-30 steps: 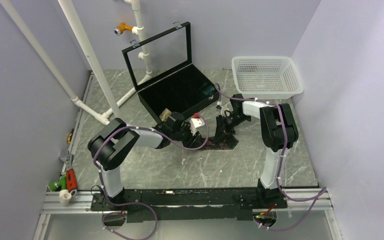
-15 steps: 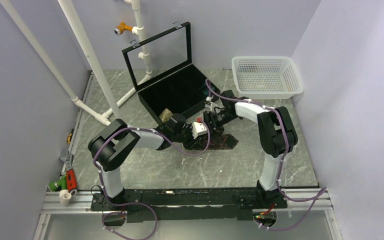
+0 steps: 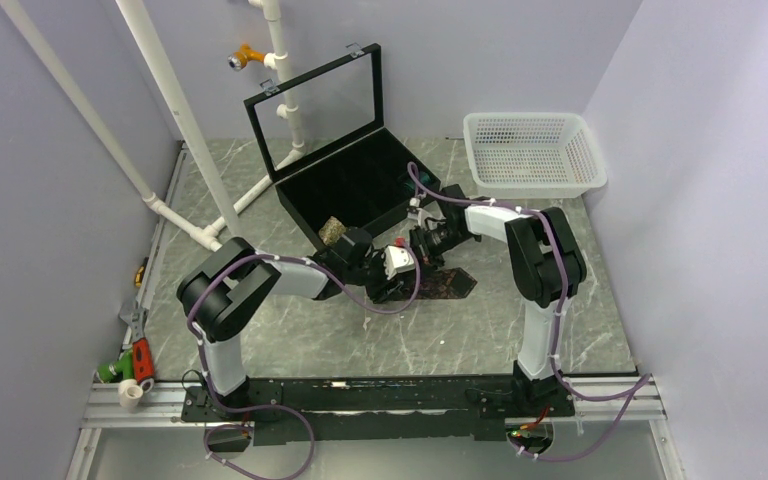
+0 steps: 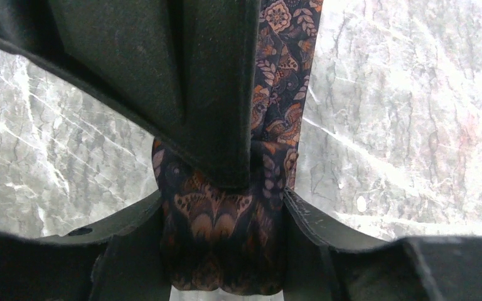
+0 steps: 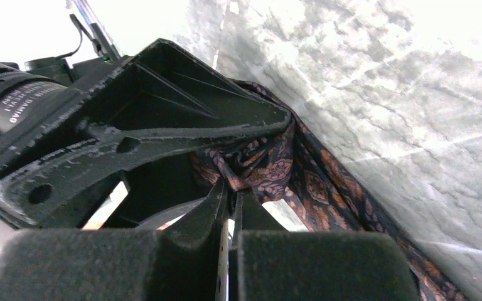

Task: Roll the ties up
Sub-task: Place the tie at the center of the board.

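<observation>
The dark brown-maroon tie (image 3: 450, 283) with an orange paisley pattern lies on the marble table in front of the black box. Both grippers meet over its left end. My left gripper (image 3: 392, 278) holds a bunched, partly rolled end of the tie (image 4: 223, 244) between its fingers (image 4: 314, 219). My right gripper (image 3: 425, 250) is shut, pinching a fold of the same tie (image 5: 270, 169) at its tips (image 5: 231, 188). The tie's free length (image 4: 282, 81) runs away over the table. A tan speckled roll (image 3: 334, 231) and a teal tie (image 3: 418, 185) sit in the box.
The open black box (image 3: 360, 185) with its glass lid raised stands just behind the grippers. A white mesh basket (image 3: 532, 150) is at the back right. White pipes (image 3: 190, 130) cross the left side. Hand tools (image 3: 135, 360) lie at the left edge.
My right gripper has moved left to meet the left gripper over the tie's end. The left gripper has stayed in place. The visible flat part of the tie is about as long as before.
</observation>
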Robot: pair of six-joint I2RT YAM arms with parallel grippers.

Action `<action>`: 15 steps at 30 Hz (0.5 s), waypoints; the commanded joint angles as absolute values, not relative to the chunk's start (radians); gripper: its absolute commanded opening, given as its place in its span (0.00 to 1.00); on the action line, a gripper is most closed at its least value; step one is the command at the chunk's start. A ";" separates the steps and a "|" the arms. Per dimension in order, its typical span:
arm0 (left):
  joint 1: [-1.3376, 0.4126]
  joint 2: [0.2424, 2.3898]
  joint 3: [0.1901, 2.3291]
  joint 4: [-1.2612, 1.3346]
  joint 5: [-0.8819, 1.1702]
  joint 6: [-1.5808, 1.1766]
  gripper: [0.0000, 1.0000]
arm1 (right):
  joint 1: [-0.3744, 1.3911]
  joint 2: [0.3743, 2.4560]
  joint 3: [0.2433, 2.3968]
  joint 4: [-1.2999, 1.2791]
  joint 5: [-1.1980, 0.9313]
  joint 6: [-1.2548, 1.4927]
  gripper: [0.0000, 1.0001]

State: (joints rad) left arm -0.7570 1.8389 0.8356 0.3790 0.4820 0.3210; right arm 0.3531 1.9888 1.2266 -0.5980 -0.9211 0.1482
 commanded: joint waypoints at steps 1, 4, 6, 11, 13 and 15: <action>-0.728 1.864 0.814 0.244 0.534 0.368 0.61 | 0.335 2.013 1.177 -0.615 -0.779 0.060 0.00; -0.710 1.821 0.812 0.319 0.601 0.405 0.69 | 0.307 2.016 1.157 -0.635 -0.755 0.040 0.00; -0.703 1.791 0.806 0.382 0.644 0.427 0.75 | 0.292 2.019 1.157 -0.659 -0.743 0.023 0.00; -0.705 1.757 0.823 0.468 0.747 0.469 0.90 | 0.250 2.022 1.145 -0.674 -0.704 0.013 0.00; -0.705 1.765 0.833 0.485 0.763 0.479 0.93 | 0.239 2.029 1.148 -0.677 -0.694 0.009 0.00; -0.710 1.784 0.853 0.489 0.773 0.489 0.94 | 0.232 2.036 1.152 -0.679 -0.682 0.009 0.00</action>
State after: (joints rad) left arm -0.7017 1.7992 0.8135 0.4217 0.6842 0.4381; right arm 0.2455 2.0014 1.1652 -0.6617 -0.8349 0.0608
